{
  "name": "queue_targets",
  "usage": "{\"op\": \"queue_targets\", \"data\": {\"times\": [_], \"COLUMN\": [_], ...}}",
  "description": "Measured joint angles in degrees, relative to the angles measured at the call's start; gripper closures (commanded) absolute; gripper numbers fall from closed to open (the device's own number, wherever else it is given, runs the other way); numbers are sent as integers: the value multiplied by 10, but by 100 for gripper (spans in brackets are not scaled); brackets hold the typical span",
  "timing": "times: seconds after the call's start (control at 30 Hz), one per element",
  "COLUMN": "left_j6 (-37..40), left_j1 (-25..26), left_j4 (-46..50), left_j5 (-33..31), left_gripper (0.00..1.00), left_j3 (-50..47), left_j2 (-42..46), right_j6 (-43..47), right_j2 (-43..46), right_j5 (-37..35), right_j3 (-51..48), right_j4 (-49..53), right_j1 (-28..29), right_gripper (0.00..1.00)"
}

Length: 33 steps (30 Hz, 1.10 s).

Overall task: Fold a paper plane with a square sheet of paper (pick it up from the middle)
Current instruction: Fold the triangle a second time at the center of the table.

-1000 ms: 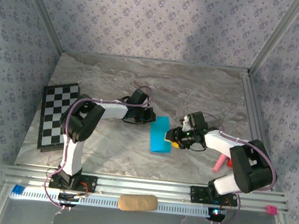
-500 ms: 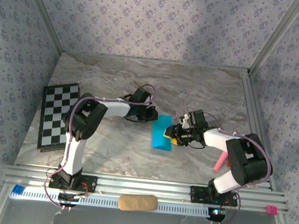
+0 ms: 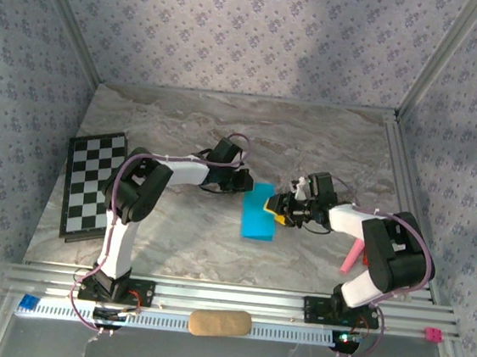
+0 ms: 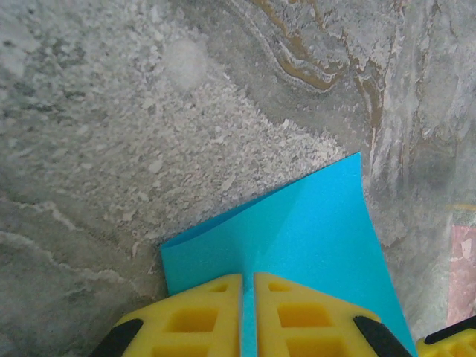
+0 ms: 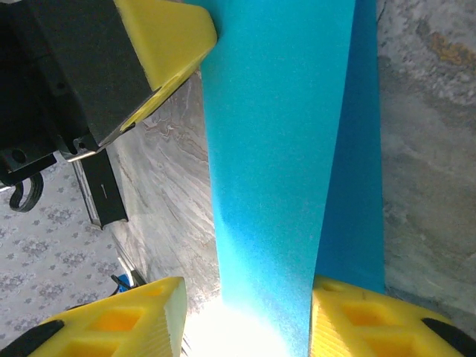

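Your left claw (image 4: 248, 279) is slightly open over the edge of the thin turquoise-blue sheet of paper (image 4: 312, 230), with the paper lying beneath its yellow fingers (image 4: 193, 320). Your right claw (image 5: 248, 291) is released. Its fingers stand apart astride the sheet's opposite side, with a clear gap beside one of them. From above, the sheet (image 3: 258, 219) sits mid-table on the grey marbled table (image 3: 310, 143), between the two claws, with a lengthwise crease.
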State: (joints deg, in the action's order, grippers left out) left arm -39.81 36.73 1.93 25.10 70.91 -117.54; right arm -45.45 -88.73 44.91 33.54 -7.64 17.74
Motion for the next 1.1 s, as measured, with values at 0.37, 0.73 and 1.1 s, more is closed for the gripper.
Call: {"op": "queue_targets", "data": {"times": [0.37, 0.73, 1.1], "left_j6": [13, 18, 62], "left_j1": [0, 0, 25], "left_j4": [-2, -22, -61], "left_j5": [2, 7, -67], "left_gripper": [79, 59, 55], "left_j3": [2, -11, -125], "left_j2": [0, 15, 193], "right_j6": [0, 0, -22], "right_j2": [-36, -55, -56], "right_j5": [17, 16, -6], "right_j3": [0, 0, 0], "right_j4": [-18, -18, -27], "right_j1": [-10, -10, -2], "right_gripper": [75, 87, 93]}}
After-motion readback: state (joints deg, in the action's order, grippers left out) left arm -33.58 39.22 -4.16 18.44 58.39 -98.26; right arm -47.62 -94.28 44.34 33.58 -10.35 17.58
